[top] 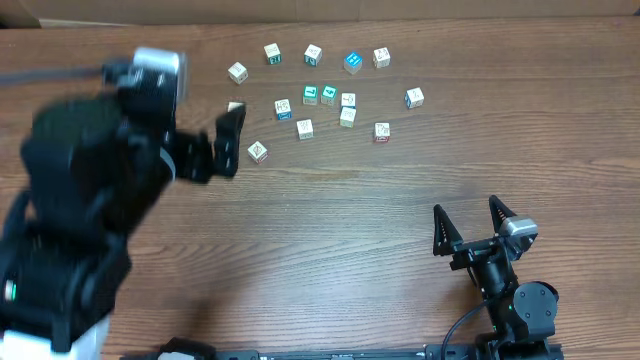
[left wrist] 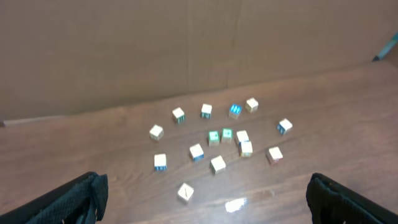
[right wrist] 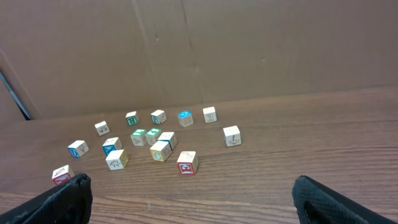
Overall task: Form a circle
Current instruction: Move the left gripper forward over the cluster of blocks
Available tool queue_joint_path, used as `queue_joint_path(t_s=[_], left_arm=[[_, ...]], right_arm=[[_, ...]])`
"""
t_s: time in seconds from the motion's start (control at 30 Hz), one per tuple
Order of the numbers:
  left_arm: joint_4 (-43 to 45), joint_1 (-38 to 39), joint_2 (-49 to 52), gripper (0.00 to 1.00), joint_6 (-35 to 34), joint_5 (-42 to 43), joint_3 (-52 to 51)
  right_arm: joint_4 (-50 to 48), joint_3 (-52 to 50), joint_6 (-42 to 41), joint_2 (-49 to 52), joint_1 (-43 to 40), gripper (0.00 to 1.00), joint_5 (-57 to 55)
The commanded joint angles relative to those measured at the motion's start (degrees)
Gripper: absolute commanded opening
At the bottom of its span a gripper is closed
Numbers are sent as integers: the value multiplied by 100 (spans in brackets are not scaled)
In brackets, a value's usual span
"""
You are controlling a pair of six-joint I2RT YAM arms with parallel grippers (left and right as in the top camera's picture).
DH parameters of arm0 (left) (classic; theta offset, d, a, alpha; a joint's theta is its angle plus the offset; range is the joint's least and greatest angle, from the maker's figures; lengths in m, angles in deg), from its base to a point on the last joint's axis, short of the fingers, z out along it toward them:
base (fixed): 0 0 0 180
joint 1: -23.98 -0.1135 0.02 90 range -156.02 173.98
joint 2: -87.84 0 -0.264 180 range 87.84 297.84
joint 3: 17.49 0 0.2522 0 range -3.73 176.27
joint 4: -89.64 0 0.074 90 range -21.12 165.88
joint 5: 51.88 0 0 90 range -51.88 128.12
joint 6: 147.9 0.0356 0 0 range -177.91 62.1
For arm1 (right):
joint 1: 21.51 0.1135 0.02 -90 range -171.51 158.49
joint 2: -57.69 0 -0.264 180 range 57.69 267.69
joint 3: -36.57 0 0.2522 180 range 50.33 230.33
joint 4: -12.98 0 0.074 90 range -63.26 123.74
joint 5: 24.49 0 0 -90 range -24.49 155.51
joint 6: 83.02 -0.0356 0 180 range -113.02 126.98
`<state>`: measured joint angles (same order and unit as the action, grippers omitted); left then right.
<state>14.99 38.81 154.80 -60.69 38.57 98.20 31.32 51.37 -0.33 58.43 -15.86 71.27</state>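
**Cubes ahead of the left jaws, right arm well back**

Knot of 4 cubes (top: 329, 96) sits in the middle of the scatter on the far side of the table (top: 300, 260). 3 of them stand in a short row running left to right, 2 with teal tops. The 4th is tucked against the near side of the row's right end. That shape reads as an L and not a closed ring, so I judge the circle not yet formed. The 11 other cubes (top: 272, 53) lie loosely around the knot, apart from one another.

The left gripper (top: 232, 140) hangs high, well short of the scatter, jaws spread wide with nothing between them. In its wrist view the knot lies ahead and a touch right of centre. The row runs side to side there, the same way the jaws' gap runs. A loose cube (left wrist: 185, 192) sits closest to the jaws, roughly in line with the gap, with the knot beyond it. Any reach toward the knot would probably have to pass over or around that cube.

The right gripper (top: 465, 207) is also spread and empty. It rests low near the table's near right side, well apart from every cube, and the knot lies far ahead of it and to its left.

The left arm is not plainly the nearer of the 2.
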Motion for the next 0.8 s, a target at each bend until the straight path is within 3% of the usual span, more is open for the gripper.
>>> queue_joint_path(t_s=[0.0, 0.4, 0.43, 0.47, 0.63, 0.77], left_arm=[[-645, -57, 1012, 100, 114, 63, 1172], [-925, -57, 2234, 100, 111, 63, 1434], [-938, -57, 2299, 96, 111, 63, 1432], [-942, -61, 2365, 71, 111, 66, 1432], [-977, -81, 2583, 4, 111, 63, 1432], [-984, -83, 2732, 4, 109, 74, 1432]], right_arm=[[-24, -57, -9, -57, -11, 100, -11], [-24, -57, -9, -57, -11, 100, -11], [-24, -57, -9, -57, -11, 100, -11], [-24, -57, -9, -57, -11, 100, -11], [-24, -57, -11, -57, -11, 100, -11], [-24, -57, -9, -57, -11, 100, -11]])
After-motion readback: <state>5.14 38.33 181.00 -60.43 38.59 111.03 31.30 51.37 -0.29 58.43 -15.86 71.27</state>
